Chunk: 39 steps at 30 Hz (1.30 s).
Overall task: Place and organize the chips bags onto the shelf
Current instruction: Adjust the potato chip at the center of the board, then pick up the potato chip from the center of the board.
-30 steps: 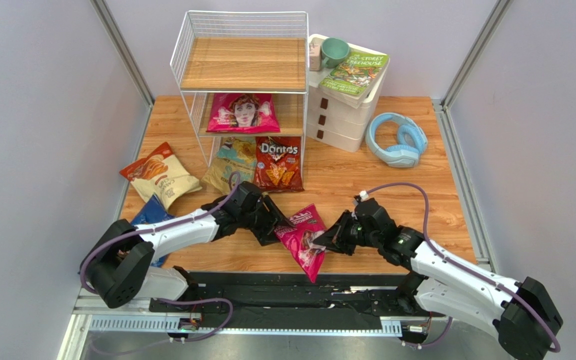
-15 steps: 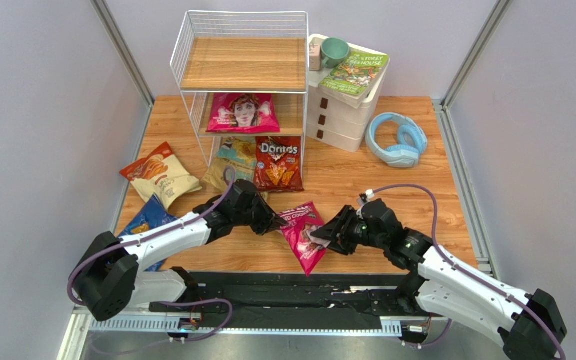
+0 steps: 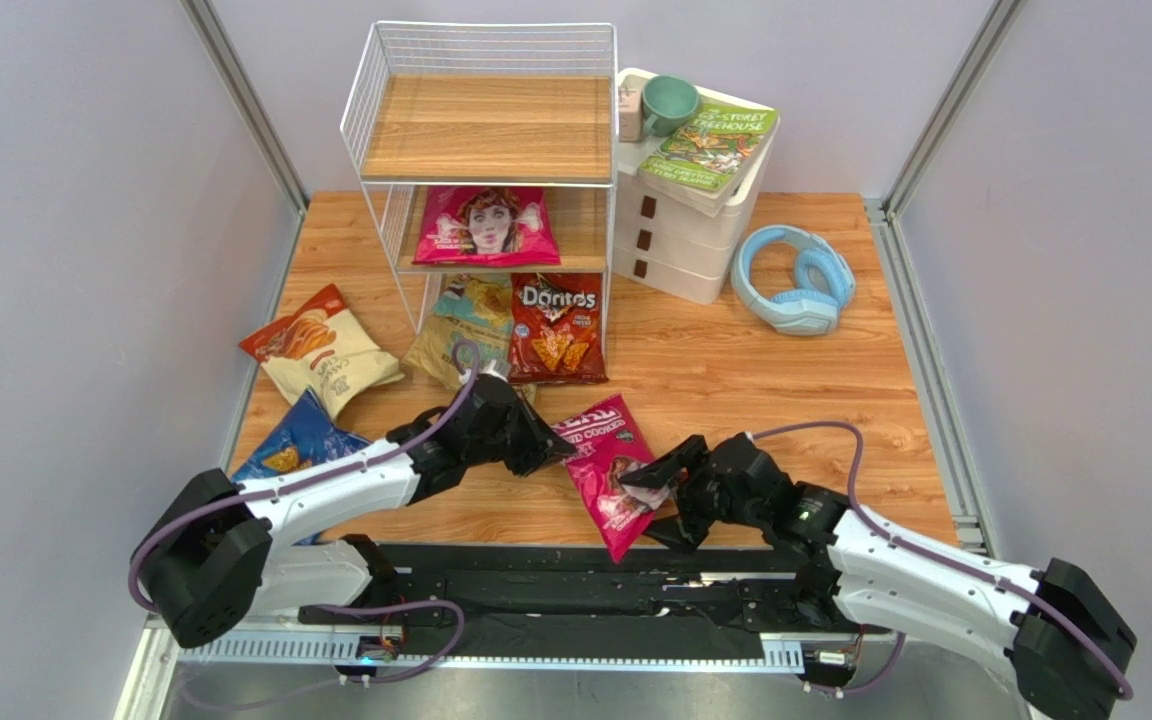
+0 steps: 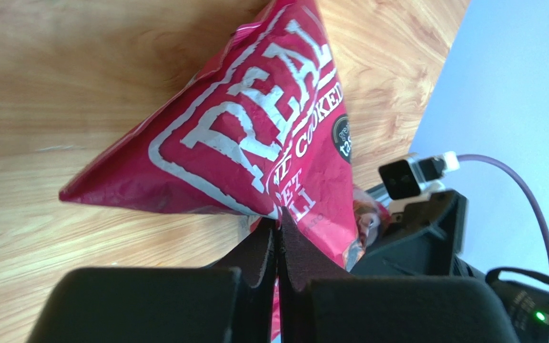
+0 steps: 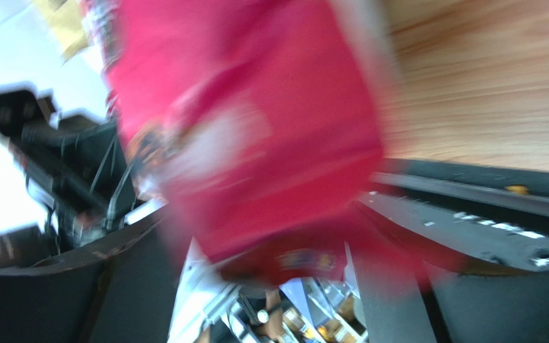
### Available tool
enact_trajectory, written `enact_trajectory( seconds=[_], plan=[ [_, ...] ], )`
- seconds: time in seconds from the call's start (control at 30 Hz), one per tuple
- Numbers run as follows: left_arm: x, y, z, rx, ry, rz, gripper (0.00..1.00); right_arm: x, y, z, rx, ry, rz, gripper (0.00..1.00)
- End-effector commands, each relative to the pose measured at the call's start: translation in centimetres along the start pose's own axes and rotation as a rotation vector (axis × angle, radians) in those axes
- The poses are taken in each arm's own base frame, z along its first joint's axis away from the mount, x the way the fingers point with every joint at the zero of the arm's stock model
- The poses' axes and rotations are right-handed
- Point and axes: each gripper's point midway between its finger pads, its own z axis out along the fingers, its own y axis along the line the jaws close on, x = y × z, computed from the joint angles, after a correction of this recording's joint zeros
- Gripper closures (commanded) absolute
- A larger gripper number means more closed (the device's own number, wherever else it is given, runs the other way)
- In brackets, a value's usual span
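Blur smears the right wrist view; lower centre, right gripper (image 3: pixel 654 483) jaws spread beside the bag (image 3: pixel 602 458). Left gripper (image 4: pixel 279 239) pinches its edge, wooden table (image 3: pixel 748 375) beneath.

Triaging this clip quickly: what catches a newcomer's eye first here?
The magenta chips bag sits at the near middle of the table, one corner pinched in the shut left tool, the open right tool at its other edge. Behind, the white shelf holds a second magenta bag on its middle tier.

Left pincer (image 3: pixel 549 447) pinching magenta bag (image 3: pixel 605 468), right pincer (image 3: pixel 647 488) open beside it
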Motion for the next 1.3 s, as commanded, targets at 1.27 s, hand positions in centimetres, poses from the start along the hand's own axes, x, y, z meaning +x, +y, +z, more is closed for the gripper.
enact_trajectory(
  seconds=[1.27],
  plan=[
    [3.7, 1.7, -0.4, 0.046, 0.163, 0.084, 1.00, -3.6, 3.5, 4.7, -0.113, -0.241, -0.159, 0.21]
  ],
)
